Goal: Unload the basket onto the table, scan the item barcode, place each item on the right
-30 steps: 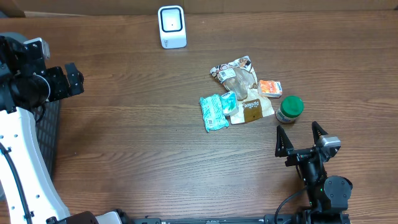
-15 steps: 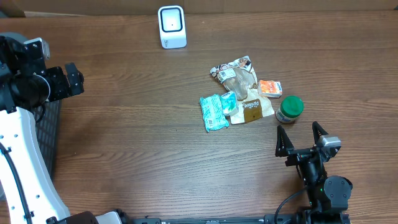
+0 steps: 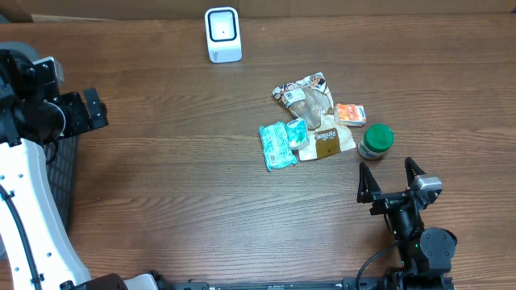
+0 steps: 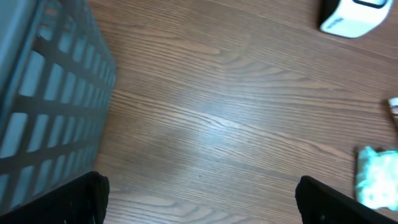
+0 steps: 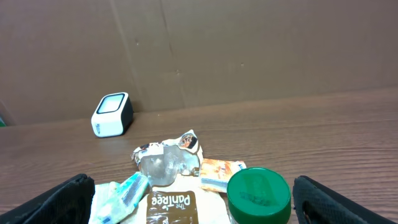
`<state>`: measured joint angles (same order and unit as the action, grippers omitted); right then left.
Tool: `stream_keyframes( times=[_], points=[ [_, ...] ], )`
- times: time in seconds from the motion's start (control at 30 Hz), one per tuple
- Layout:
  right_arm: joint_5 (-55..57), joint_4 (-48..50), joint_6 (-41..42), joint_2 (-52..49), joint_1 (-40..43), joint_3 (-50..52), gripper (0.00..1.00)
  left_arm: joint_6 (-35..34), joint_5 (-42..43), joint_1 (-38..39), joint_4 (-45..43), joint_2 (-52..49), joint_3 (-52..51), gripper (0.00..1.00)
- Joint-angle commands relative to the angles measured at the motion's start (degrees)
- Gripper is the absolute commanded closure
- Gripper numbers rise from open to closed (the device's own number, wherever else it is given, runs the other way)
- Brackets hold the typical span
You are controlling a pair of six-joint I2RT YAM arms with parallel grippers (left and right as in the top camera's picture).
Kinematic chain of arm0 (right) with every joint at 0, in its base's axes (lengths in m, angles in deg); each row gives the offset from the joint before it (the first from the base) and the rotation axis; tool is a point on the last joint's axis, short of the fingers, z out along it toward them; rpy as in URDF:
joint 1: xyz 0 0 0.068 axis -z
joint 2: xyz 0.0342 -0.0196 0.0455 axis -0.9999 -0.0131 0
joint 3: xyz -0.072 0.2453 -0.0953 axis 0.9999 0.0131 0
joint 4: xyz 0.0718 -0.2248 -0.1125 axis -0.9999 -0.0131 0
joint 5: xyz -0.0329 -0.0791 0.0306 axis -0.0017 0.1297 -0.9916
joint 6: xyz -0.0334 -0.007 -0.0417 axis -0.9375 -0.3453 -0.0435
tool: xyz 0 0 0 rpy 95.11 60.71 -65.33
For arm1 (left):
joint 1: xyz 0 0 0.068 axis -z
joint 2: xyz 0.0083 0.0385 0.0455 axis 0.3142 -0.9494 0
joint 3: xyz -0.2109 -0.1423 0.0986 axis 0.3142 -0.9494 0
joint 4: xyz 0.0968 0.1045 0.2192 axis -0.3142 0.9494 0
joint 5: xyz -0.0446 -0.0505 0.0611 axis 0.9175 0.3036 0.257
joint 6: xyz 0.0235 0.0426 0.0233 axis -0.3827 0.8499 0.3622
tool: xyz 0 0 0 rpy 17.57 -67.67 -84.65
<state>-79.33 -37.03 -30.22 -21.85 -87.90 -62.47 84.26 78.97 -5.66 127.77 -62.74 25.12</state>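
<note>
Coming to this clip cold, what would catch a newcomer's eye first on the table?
A jumbled heap of small crumpled packets lies right of centre on the brown wooden table, with a green-lidded jar beside its right edge. A white boxy barcode scanner stands alone at the far edge. The right gripper hangs open and empty just near-side of the jar.

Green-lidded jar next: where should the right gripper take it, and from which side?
Probably by its round body, coming in from the near side. The jar stands upright at the pile's edge, closest to the open right gripper, and packets crowd only its left.
</note>
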Motion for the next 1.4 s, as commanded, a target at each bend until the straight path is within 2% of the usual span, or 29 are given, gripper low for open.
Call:
stream_keyframes(
  times=[0.0, 0.17, 0.33, 0.67, 1.03, 1.2, 1.37],
  points=[
    [0.52, 0.26, -0.02, 0.52, -0.44, 0.61, 0.0, 2.69, 5.9, 1.55, 0.09, 1.22, -0.2, 0.0],
    [0.52, 0.24, 0.0, 0.52, -0.44, 0.61, 0.0, 3.74, 6.75, 6.08, -6.84, 9.46, -7.72, 0.0],
    [0.52, 0.24, 0.0, 0.52, -0.44, 0.61, 0.0, -1.07, 4.94, 9.11, -20.5, 24.09, -23.52, 0.0],
    [0.52, 0.24, 0.0, 0.52, -0.44, 0.61, 0.0, -8.39, 5.35, 9.16, -42.66, 50.84, -52.41, 0.0],
    [0.52, 0.24, 0.0, 0.52, -0.44, 0.61, 0.0, -8.61, 9.62, 9.4, -73.4, 71.97, -83.73, 0.0],
    [0.5, 0.24, 0.0, 0.52, -0.44, 0.61, 0.0, -8.68, 7.3, 9.4, -75.69, 79.97, -91.14, 0.0],
    [0.52, 0.24, 0.0, 0.52, -0.44, 0.61, 0.0, -14.58, -4.15, 9.42, -72.11, 84.52, -93.37, 0.0]
  ],
)
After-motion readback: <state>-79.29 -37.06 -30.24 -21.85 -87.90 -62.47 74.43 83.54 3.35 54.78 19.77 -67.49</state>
